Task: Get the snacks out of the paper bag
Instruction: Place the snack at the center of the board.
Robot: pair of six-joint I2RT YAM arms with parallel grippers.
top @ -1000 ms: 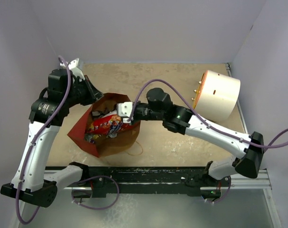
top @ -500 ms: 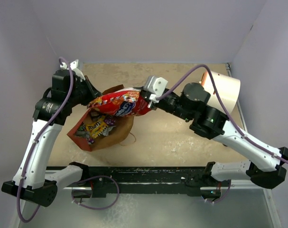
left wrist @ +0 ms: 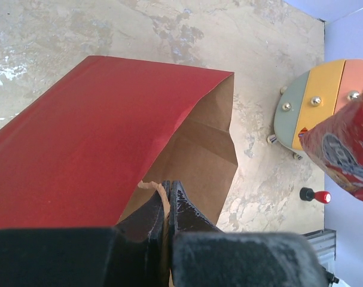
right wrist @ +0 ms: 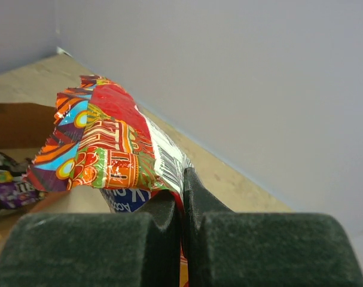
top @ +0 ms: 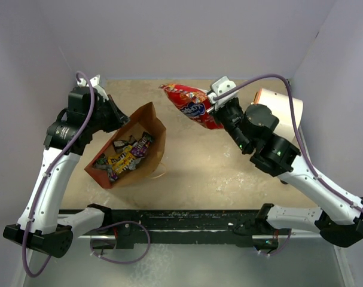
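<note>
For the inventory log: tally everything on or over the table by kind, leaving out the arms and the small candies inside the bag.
paper bag: 1
large red snack packet: 1
white cylinder: 1
red-capped knob: 1
Total: 4

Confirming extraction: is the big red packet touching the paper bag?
Apart. Top external view shows bare tabletop between the red packet, pinched in the right gripper, and the paper bag rim.
</note>
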